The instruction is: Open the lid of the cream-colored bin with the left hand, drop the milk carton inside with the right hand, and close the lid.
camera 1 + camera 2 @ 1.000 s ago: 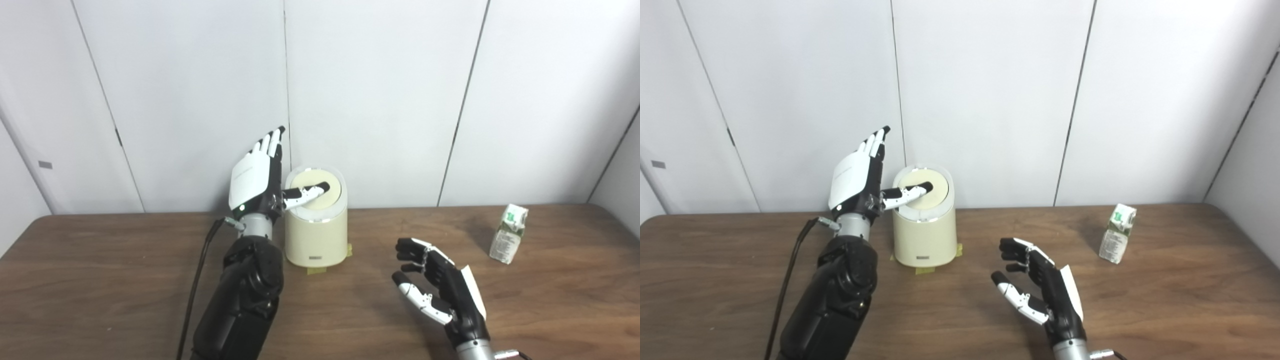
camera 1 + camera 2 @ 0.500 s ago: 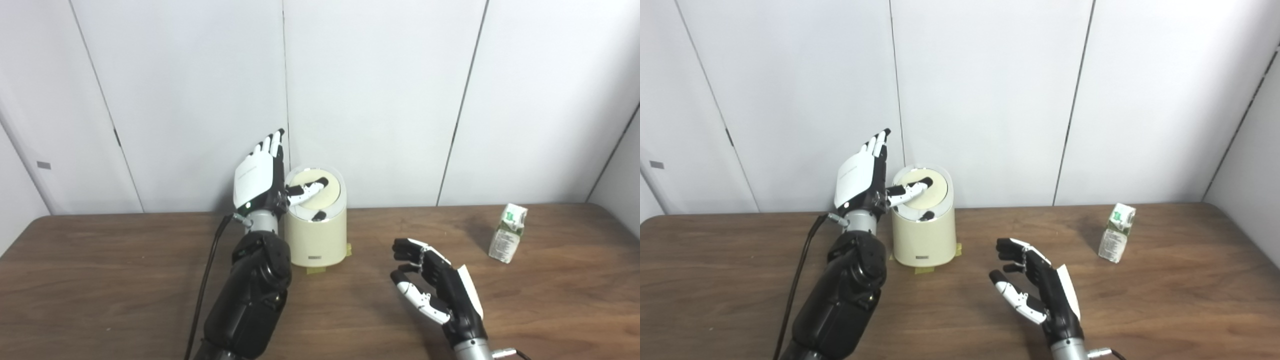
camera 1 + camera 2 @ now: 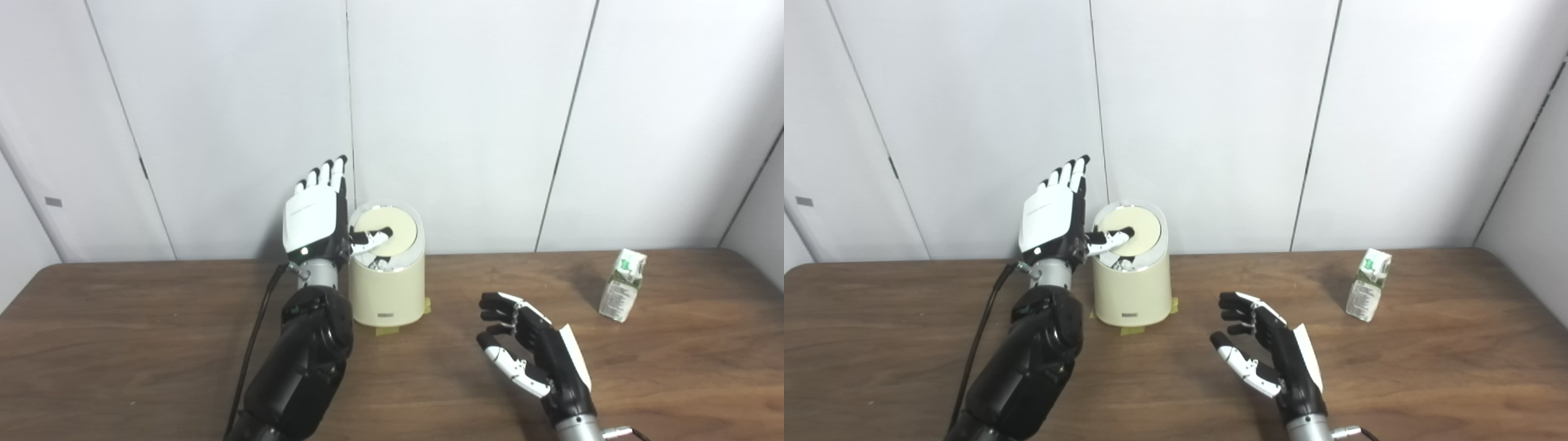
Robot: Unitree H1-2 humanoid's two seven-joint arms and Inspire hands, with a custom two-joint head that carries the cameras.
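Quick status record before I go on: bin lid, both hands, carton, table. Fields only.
bin: cream bin, upright at the table's back, tape at its base
lid: lid shut and level, no gap showing at the front
left hand: left hand beside the bin, thumb over the lid, fingers straight up
right hand: right hand open, over the table, holding nothing
milk carton: milk carton upright, far right, untouched

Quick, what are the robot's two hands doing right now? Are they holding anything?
Left hand: open, holding nothing, thumb hovering over the bin lid.
Right hand: open, fingers curled, holding nothing; the milk carton stands apart.
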